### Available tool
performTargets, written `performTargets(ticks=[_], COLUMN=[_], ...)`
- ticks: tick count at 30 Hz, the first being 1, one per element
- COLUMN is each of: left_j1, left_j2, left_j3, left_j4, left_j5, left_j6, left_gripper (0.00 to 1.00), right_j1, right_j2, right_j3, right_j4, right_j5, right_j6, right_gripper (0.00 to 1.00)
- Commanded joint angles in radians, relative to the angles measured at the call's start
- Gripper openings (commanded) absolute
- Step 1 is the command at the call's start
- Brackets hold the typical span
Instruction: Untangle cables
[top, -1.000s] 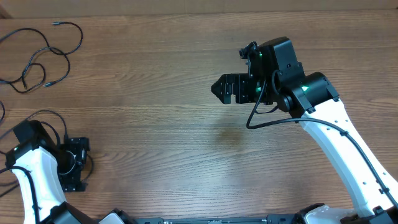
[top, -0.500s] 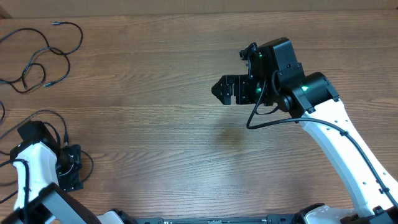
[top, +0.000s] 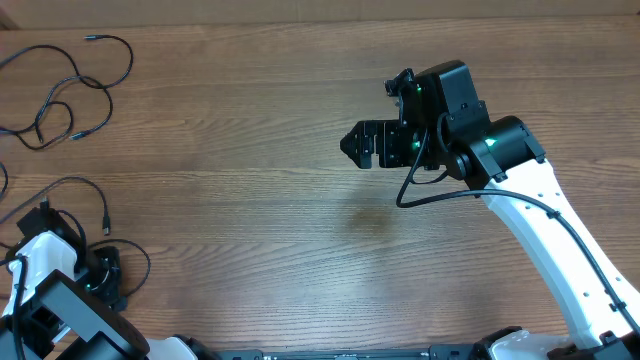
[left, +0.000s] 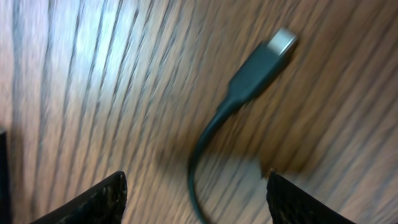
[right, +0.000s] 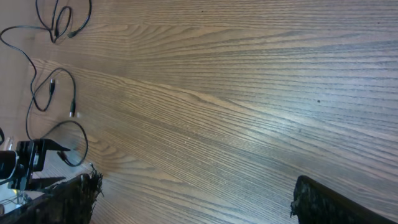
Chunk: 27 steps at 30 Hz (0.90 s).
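Thin black cables lie in loose loops at the far left of the table (top: 60, 90). Another cable (top: 70, 182) curves round my left arm and ends in a plug (top: 107, 231). In the left wrist view that plug (left: 261, 62) lies on the wood, and its cord runs down between my open left gripper's fingers (left: 196, 202) without being held. In the overhead view the left gripper (top: 100, 280) sits low at the front left. My right gripper (top: 350, 143) hovers open and empty over the table's middle; in the right wrist view (right: 199, 199) the cables (right: 53, 93) are far off to its left.
The wooden table (top: 250, 200) fills the view. My right arm (top: 540, 220) crosses the right side. The left arm's base (top: 50, 310) stands at the front left corner, with its own thicker cable beside it.
My left gripper has drawn back toward the front left corner and turned, uncovering the cable's plug end beside it. The right arm has not moved.
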Motion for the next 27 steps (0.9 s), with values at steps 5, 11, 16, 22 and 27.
performTargets(ticks=[5,11,16,22,27], left_j1=[0.004,0.005,0.005,0.005,0.005], left_j2=[0.005,0.005,0.005,0.005,0.005], left_j3=[-0.014,-0.068,-0.108,-0.108,-0.108], left_j4=[0.024,0.07,0.127,0.154,0.161], left_j5=[-0.039,-0.042,-0.053,-0.068,-0.069], left_j6=[0.039,0.027,0.032,0.066,0.066], left_gripper=[0.52,0.54,0.54,0.43,0.31], right_j1=[-0.001,-0.001,-0.001,-0.001,-0.001], right_j2=[-0.003,-0.003,-0.003,-0.003,-0.003], right_j3=[0.001,0.001,0.001,0.001,0.001], right_j4=[0.005,0.004,0.0,0.0,-0.001], right_j5=[0.0,0.0,0.0,0.0,0.0], right_j6=[0.005,0.005,0.005,0.005,0.005], right_gripper=[1.0,1.0,1.0,1.0,1.0])
